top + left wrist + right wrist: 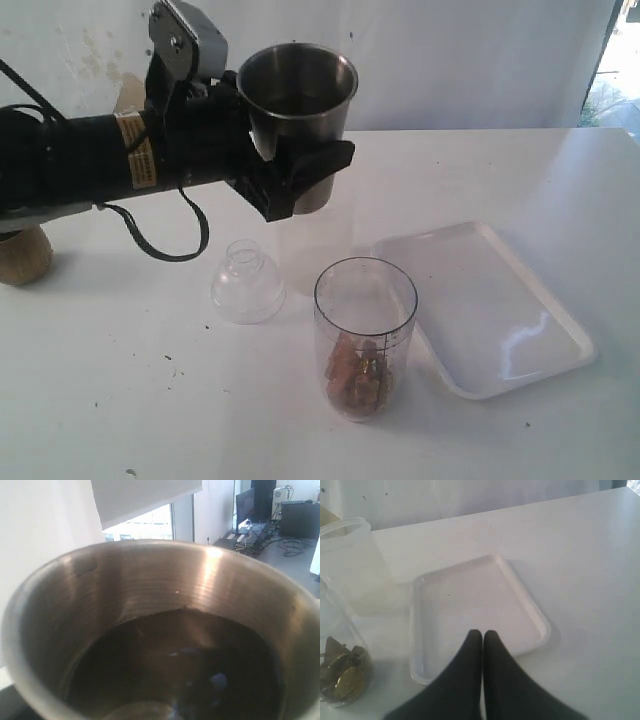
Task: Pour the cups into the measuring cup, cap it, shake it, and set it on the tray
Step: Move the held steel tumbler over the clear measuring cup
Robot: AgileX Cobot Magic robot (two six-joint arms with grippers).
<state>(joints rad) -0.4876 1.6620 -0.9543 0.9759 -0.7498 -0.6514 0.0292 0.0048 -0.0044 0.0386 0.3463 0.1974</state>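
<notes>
My left gripper (pixel 300 170) is shut on the shiny steel tumbler (pixel 297 95) and holds it upright in the air, behind and above the measuring cup (pixel 365 335). The tumbler (pixel 150 595) fills the left wrist view; its inside is dark and my fingers are hidden there. The clear measuring cup stands uncapped with brown and golden pieces at its bottom (pixel 337 672). A brown wooden cup (pixel 22 255) stands at the far left, partly behind my arm. The white tray (pixel 495 310) lies right of the measuring cup. My right gripper (pixel 482 634) is shut and empty over the tray's (pixel 480 600) near rim.
A clear domed lid (pixel 247 283) lies on the table left of the measuring cup. A frosted translucent cup (pixel 347 560) stands behind the measuring cup, under the raised tumbler. The white table runs to a white wall at the back.
</notes>
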